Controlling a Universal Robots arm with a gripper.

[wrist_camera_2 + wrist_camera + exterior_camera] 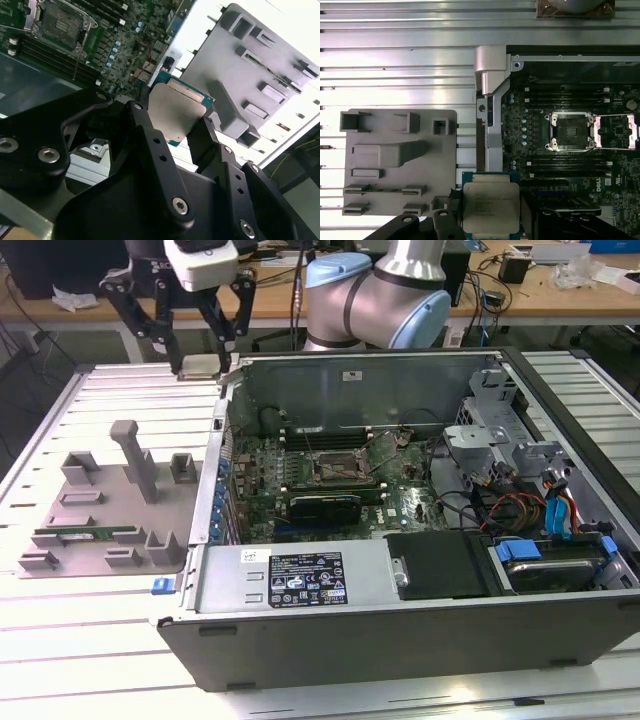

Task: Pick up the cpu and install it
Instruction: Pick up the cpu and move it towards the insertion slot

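Gripper (205, 355) clamped on the cpu (491, 205).
Upper left in the exterior view, just outside the open computer case (400, 635).

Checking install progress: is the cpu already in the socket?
No, the pincer grips the cpu, apart from the open socket.

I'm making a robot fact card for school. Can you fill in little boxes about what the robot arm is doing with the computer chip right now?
Gripper: shut on the cpu
cpu: held in the gripper, silver top showing in both wrist views
Where: above the ridged table, by a corner of the open computer case
Socket: inside the case, open and empty
Grey tray: on the table beside the case
Installed: not yet
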